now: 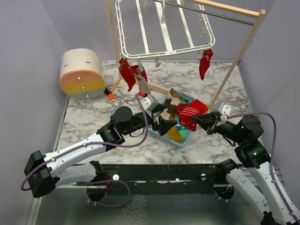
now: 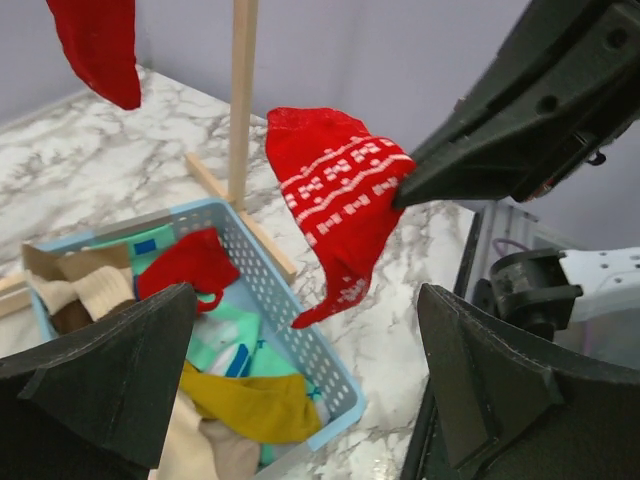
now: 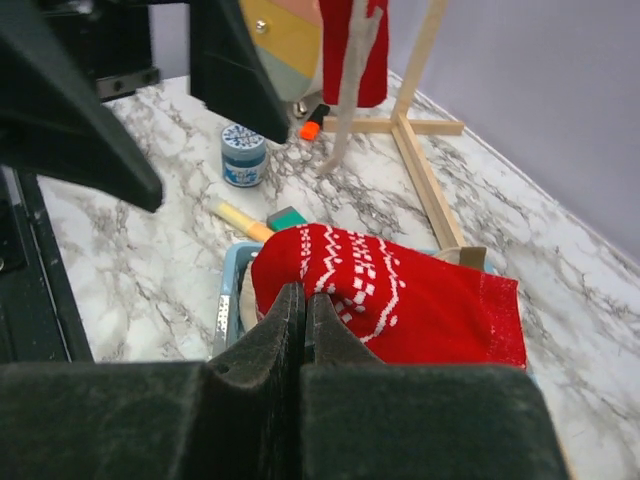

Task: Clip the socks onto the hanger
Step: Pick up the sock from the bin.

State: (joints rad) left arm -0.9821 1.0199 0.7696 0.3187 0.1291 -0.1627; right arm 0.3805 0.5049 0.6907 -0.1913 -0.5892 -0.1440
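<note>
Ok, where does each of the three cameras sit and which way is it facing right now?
Top external: above and behind the bases, looking down the marble table to the hanger; both arms show, left gripper open, right gripper shut.
Left wrist: looks between its own fingers across the basket at the red sock.
Right wrist: looks past its shut fingers over that sock toward the left gripper.
Shared: both wrist views show the sock pinched in the right gripper.
</note>
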